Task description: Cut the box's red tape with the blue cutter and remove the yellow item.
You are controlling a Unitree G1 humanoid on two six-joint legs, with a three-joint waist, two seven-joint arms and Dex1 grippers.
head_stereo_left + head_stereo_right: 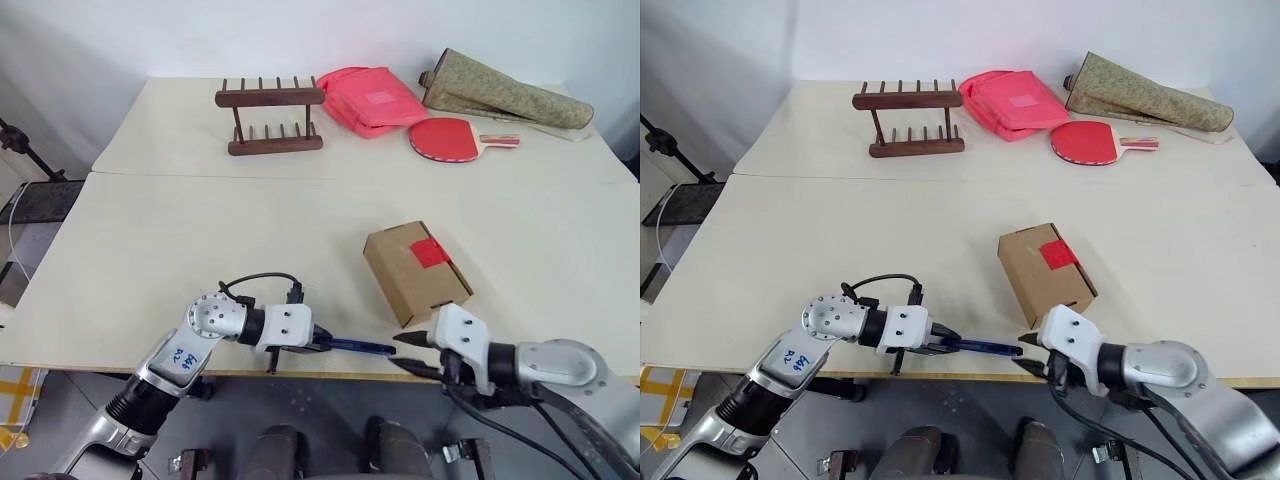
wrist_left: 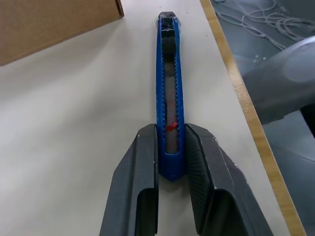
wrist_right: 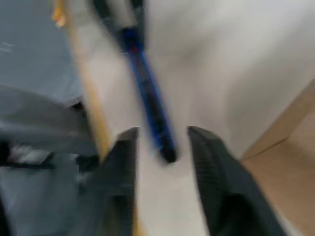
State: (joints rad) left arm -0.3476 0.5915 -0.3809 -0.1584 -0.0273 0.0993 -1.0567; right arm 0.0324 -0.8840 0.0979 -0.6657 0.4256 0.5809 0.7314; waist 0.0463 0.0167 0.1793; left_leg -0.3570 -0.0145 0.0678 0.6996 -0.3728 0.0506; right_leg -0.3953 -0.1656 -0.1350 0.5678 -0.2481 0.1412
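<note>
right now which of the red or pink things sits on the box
The red tape, a small bright patch stuck on top of the box. The red paddle and pink bag lie on the far table.

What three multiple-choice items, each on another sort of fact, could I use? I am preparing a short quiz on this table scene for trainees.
1. Where does the box stand?
A. on the near table, close to its front edge
B. on the far table beside the rack
C. on the floor

2. What colour is the tape on the box?
A. green
B. red
C. black

3. How is the cutter held?
A. lying free on the table
B. clamped at one end by the left gripper
C. stuck into the box

Key: 1 A, the head views show it close to the near table's front edge; 2 B, a red patch shows on the box's top; 3 B, the left wrist view shows both fingers pressed on the cutter's end, while the right gripper has its fingers either side of the other end.
</note>
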